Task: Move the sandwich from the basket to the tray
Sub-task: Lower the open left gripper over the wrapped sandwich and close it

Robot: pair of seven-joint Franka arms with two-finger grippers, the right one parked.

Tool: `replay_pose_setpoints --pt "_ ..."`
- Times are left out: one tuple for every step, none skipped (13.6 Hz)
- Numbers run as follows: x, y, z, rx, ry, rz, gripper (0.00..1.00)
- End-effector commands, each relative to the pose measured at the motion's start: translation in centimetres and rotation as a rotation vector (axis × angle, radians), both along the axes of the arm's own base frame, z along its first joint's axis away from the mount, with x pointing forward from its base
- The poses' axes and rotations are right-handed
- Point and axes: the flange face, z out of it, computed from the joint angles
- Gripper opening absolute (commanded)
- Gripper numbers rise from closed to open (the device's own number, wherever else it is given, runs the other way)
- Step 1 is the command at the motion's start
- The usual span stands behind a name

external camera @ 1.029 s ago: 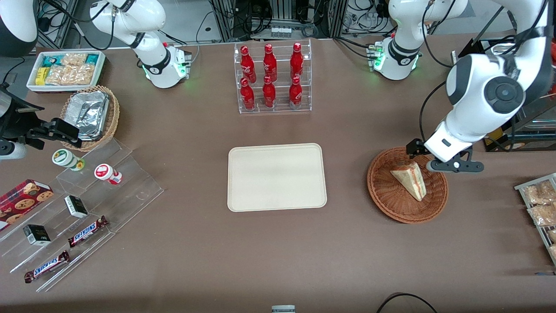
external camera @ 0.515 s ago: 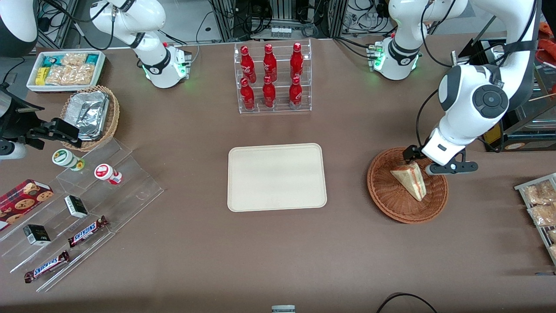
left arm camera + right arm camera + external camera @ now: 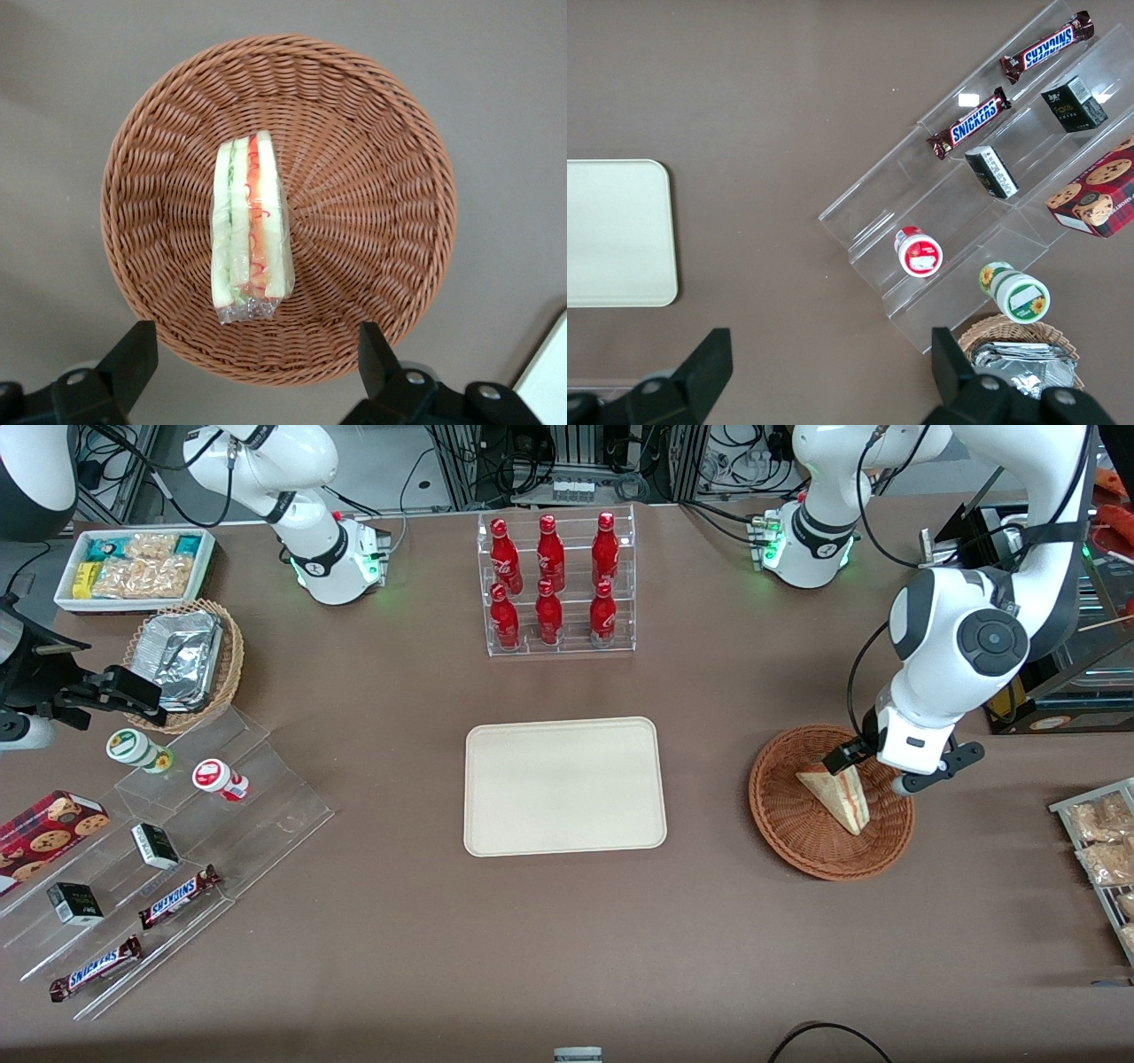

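Note:
The sandwich [image 3: 837, 797], a pale wedge with red and light filling, lies in the round reddish-brown wicker basket [image 3: 797, 833] toward the working arm's end of the table. My left gripper [image 3: 875, 772] hangs open and empty well above the basket's rim that lies farther from the front camera, high over the sandwich's wide end. In the left wrist view the sandwich [image 3: 248, 230] lies wrapped in clear film in the basket [image 3: 372, 221], and the gripper [image 3: 255, 359] has its black fingers [image 3: 133, 359] spread wide, touching nothing. The cream tray [image 3: 564, 786] lies bare at the table's middle.
A clear rack of red bottles [image 3: 554, 584] stands farther from the front camera than the tray. A wire rack of snack packets [image 3: 1103, 850] sits at the working arm's table edge. Acrylic steps with snacks [image 3: 159, 850] and a tan basket of foil containers [image 3: 182, 660] lie toward the parked arm's end.
My left arm has come down and turned its wrist, keeping the open gripper well above the sandwich's wide end. The sandwich has not moved.

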Motion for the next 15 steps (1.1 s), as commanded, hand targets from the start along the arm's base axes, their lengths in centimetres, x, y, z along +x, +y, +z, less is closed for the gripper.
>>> replay_pose_setpoints --pt "0.1 -0.1 -0.5 -0.009 -0.023 0.097 1.00" --pt "0.2 -0.1 -0.7 -0.008 -0.020 0.096 1.00" --pt "0.2 -0.1 -1.2 -0.007 -0.011 0.096 1.00" --pt "0.1 0.0 -1.5 -0.007 -0.005 0.096 1.00" --pt "0.2 0.0 -2.3 -0.006 0.007 0.097 1.00" --pt "0.3 0.0 -2.6 -0.008 0.007 0.097 1.00" --pt "0.3 0.1 -3.1 -0.010 -0.001 0.097 1.00" --pt "0.3 0.2 -3.7 -0.012 -0.004 0.098 1.00" --pt "0.4 0.6 -4.4 -0.013 -0.004 0.105 1.00" --pt "0.6 1.8 -5.0 -0.011 0.000 0.123 1.00" --pt "0.6 1.9 -5.4 -0.011 0.000 0.122 1.00" --pt "0.6 1.9 -5.9 -0.013 -0.002 0.123 1.00" --pt "0.6 1.9 -6.6 -0.013 0.006 0.122 1.00" --pt "0.7 1.9 -7.0 -0.015 0.005 0.122 1.00" --pt "0.5 2.0 -7.7 -0.016 0.009 0.125 1.00"
